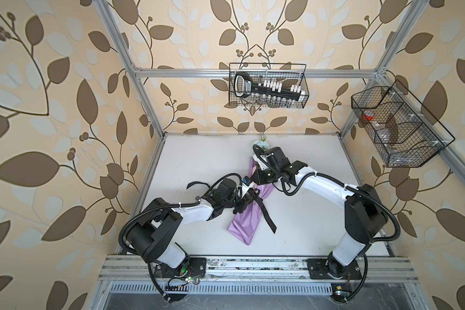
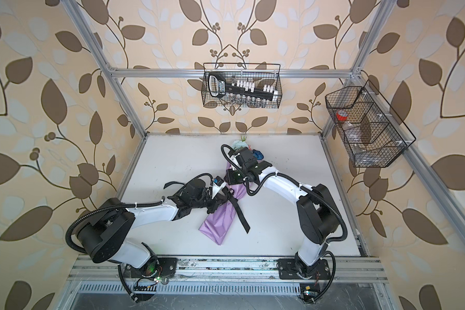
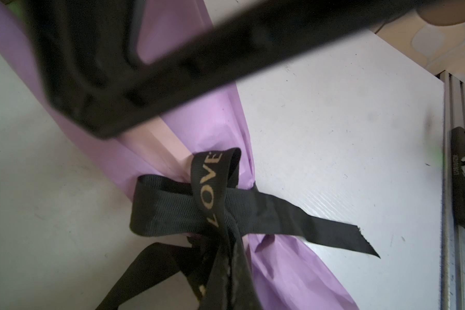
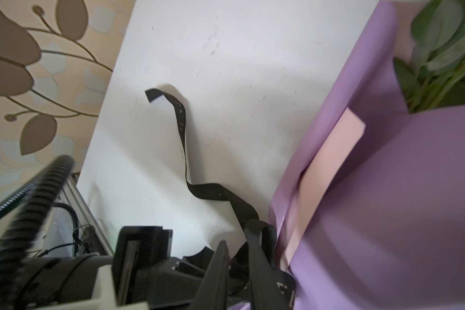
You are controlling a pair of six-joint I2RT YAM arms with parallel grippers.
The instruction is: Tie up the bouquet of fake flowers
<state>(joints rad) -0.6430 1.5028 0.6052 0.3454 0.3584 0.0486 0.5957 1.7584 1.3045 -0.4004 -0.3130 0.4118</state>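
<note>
While the bouquet (image 1: 242,225) lies mid-desk (image 1: 320,228) in a top view, left gripper (image 1: 247,200) and right gripper (image 1: 257,180) meet at its ribbon (image 1: 266,213). Left wrist view: left clenched on a strand, knot loose. Right wrist view: hold unclear. Next, I'd judge, draw the ends apart.

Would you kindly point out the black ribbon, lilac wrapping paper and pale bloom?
black ribbon (image 3: 210,188): left wrist view, lettered loop.
lilac wrapping paper (image 1: 242,228): a top view, flared end.
pale bloom (image 2: 238,145): a top view, petals.
</note>
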